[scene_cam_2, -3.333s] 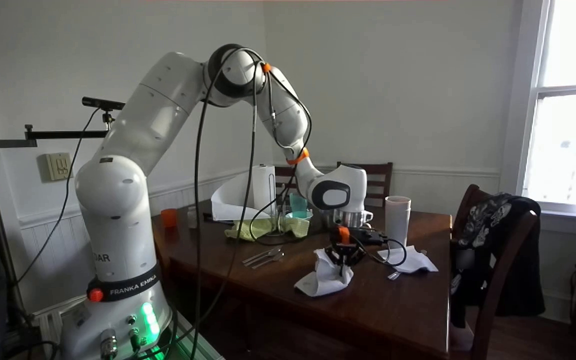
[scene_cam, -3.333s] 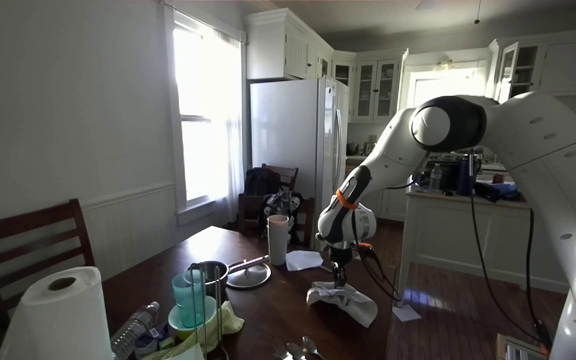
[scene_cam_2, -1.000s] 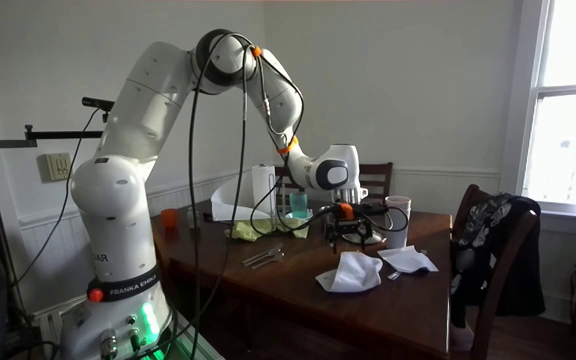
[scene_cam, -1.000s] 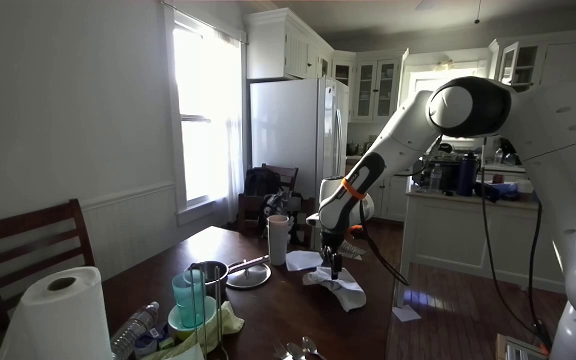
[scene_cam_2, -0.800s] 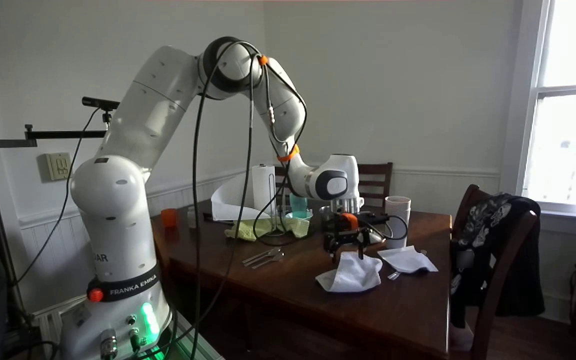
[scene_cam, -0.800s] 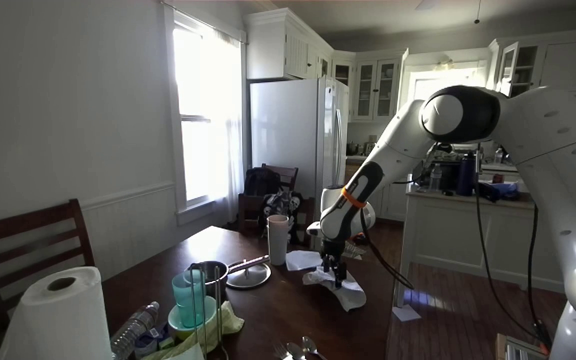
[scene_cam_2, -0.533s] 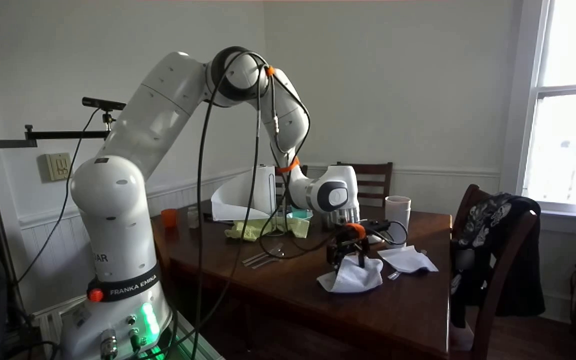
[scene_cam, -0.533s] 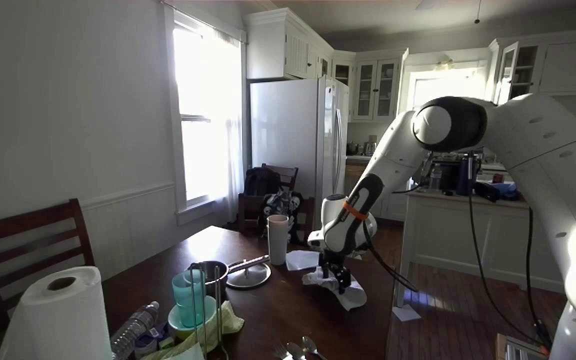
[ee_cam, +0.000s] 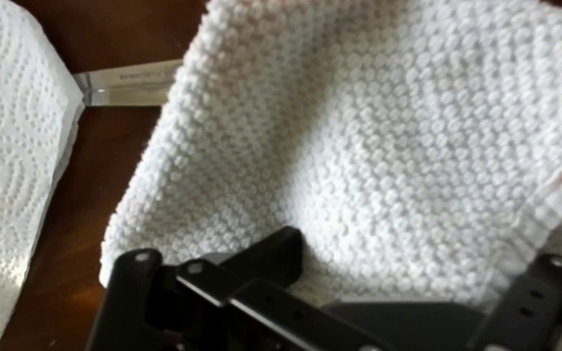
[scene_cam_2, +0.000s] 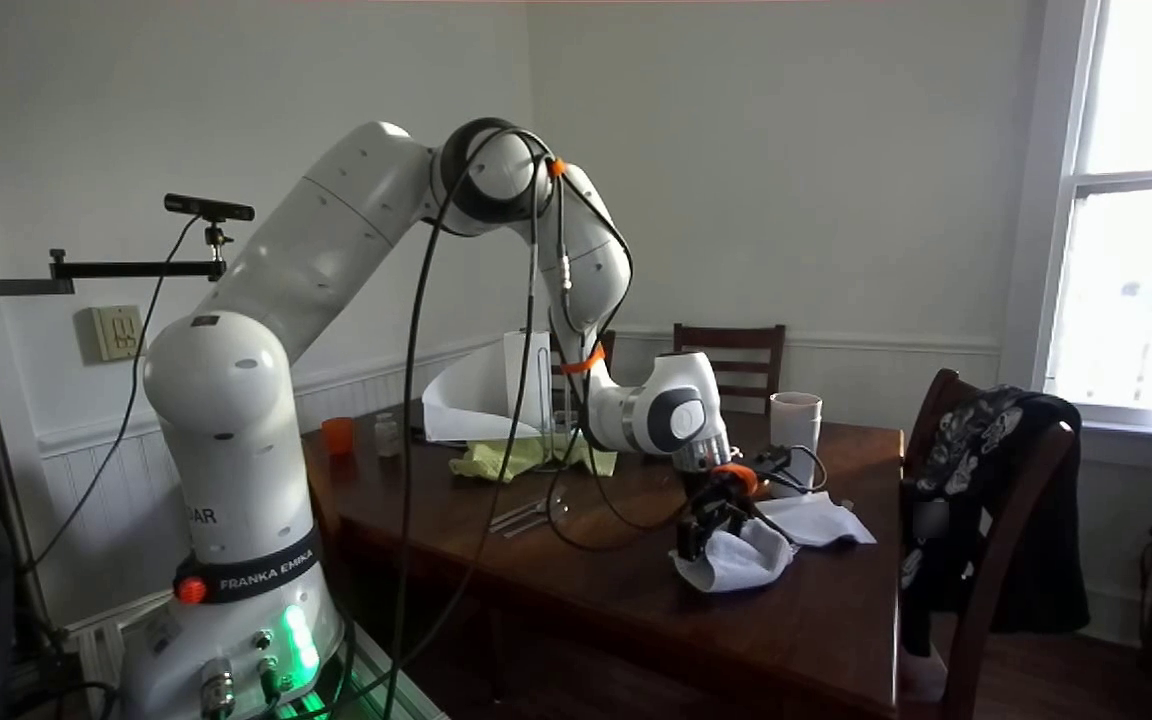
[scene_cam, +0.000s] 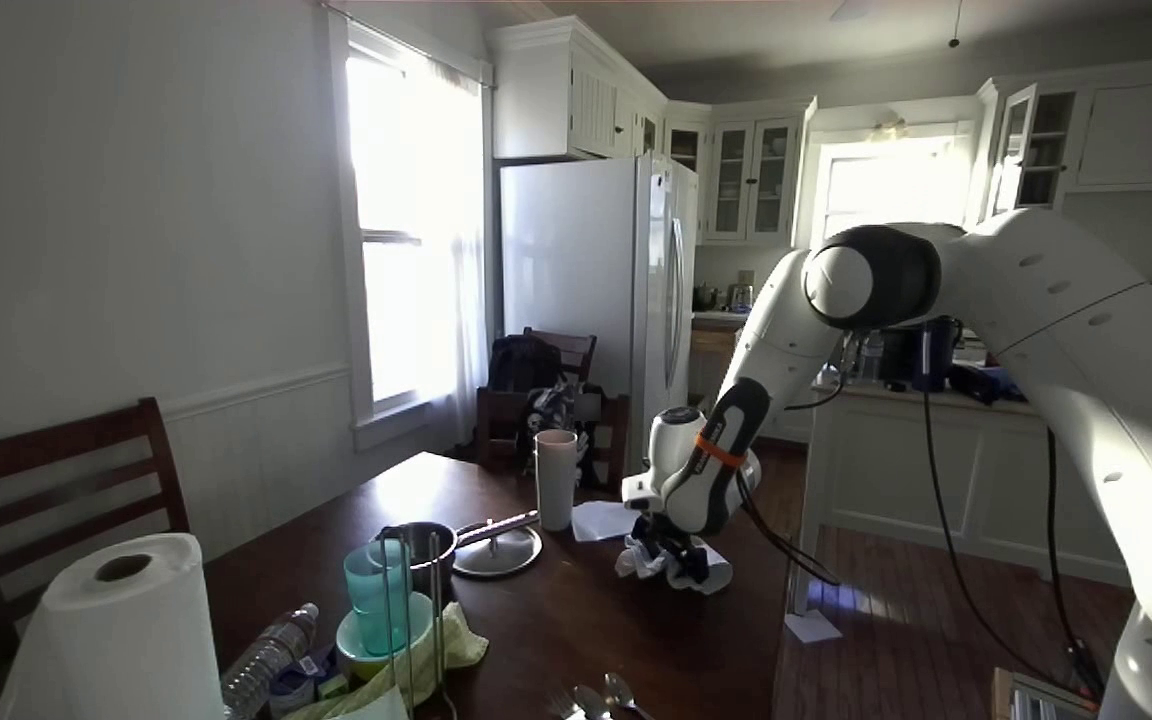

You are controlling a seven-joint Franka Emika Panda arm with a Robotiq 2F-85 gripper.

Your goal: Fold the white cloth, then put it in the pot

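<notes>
Textured white cloth (ee_cam: 383, 161) is being straddled near the brown table (scene_cam_2: 816, 620) edge, black gripper (scene_cam_2: 712, 535) jaws parted. The metal pot's (scene_cam: 423, 545) floor is being hidden.

We see the white cloth (ee_cam: 359, 146) in a thick, bumpy weave, its flatter hem marked by one small reddish spot, and we find it bent and uneven, with a shallow hollow running down its surface. In both exterior views it makes a loose, rumpled heap, partly hidden from us, with a rounded fold on one side, lying on the dark brown table (scene_cam: 546, 630) near the edge. Well apart from it we find the pot (scene_cam: 423, 578), upright and open at the top, dark inside, its lower wall partly blocked from sight.
</notes>
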